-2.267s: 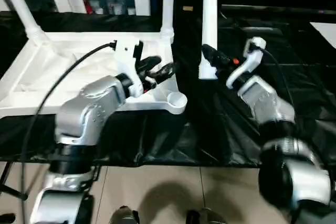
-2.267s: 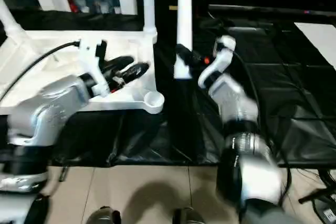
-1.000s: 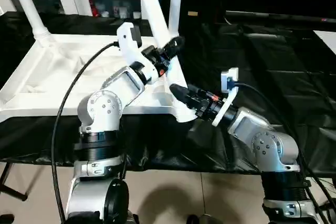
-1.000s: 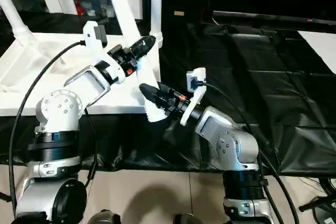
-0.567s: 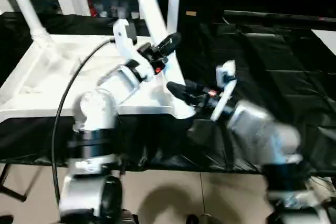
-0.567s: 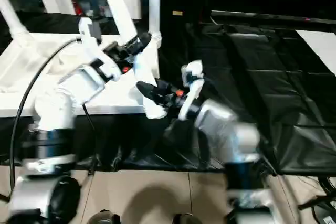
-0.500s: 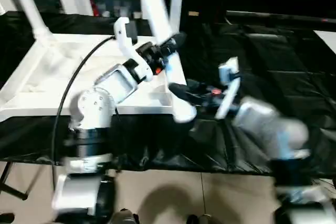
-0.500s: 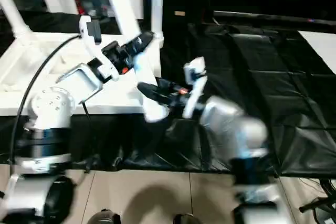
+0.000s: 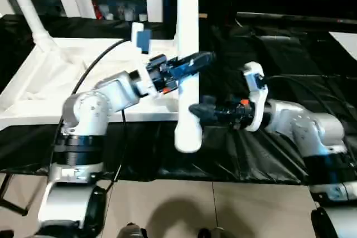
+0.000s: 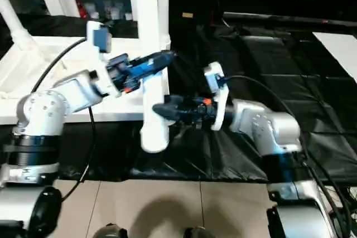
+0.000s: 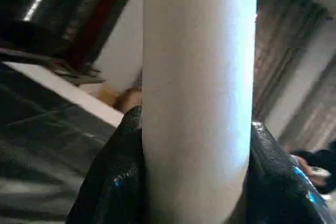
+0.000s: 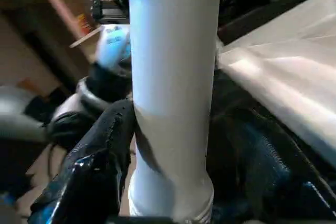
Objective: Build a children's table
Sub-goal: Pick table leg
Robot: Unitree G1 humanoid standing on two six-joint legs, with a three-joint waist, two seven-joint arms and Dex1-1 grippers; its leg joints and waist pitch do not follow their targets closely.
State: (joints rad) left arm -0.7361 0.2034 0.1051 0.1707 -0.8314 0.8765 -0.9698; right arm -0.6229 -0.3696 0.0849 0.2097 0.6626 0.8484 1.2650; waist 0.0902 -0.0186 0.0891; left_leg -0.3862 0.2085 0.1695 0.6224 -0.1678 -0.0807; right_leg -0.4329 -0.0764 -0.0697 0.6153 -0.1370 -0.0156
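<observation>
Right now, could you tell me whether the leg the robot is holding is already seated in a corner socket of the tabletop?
No: the leg hangs upright in front of the tabletop, its lower end free in the air.

leg [image 9: 187,71] upright, right of tabletop [image 9: 39,85]

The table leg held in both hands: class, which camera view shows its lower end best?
The left eye view: the table leg stands upright there, its lower end bare below the left hand and right hand. The right eye view shows much the same. Each wrist view gives a close stretch of tube between black fingers.
</observation>
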